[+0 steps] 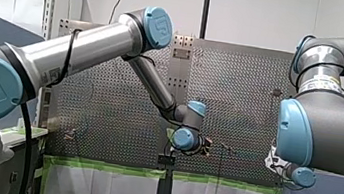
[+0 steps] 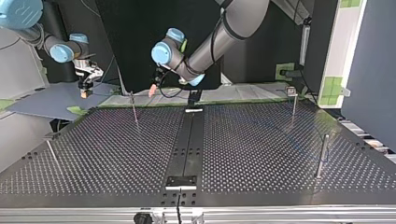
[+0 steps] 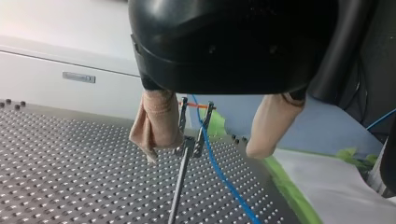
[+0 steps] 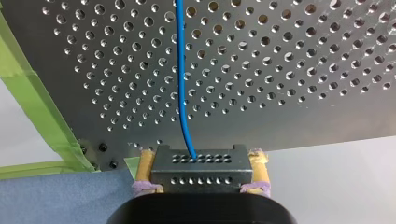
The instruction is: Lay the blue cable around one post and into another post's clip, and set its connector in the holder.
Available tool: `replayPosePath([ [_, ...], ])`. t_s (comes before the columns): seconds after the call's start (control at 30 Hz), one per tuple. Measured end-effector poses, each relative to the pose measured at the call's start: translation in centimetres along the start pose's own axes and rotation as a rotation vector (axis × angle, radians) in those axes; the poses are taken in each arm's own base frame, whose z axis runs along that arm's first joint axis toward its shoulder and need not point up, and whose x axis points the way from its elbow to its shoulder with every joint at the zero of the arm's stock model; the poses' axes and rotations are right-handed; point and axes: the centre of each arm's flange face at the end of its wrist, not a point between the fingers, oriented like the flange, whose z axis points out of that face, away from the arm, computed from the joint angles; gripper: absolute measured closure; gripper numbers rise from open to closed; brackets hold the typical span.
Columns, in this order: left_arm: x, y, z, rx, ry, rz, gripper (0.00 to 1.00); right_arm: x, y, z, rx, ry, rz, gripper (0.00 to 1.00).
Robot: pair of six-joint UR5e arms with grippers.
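Our left pincer gapes wide astride the post, the cable passing its clip. Our right pincer clasps the connector at the tabletop's edge.

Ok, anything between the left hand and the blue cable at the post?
Nothing visible does. The left hand is open, and the blue cable runs uncovered just ahead of it, right beside the clip post.
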Motion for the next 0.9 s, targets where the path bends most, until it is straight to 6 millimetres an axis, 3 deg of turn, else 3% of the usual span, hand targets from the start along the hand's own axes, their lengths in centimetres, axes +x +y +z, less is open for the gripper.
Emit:
replayPosePath([
  [0.3, -3.1, 2.4, -1.4, -0.080, -0.076, -0.072, 0.00, -0.1, -0.3, 0.0, 0.004, 0.001, 0.002, 0.98],
  [0.7, -7.3, 0.8, -5.1, 0.000, -0.192, -0.157, 0.00, -0.3, -0.6, 0.0, 0.012, -0.001, 0.005, 0.98],
  [0.9, -9.5, 1.6, -6.7, 0.008, -0.254, -0.221, 0.00, -0.3, -0.8, 0.1, 0.016, -0.001, 0.005, 0.98],
])
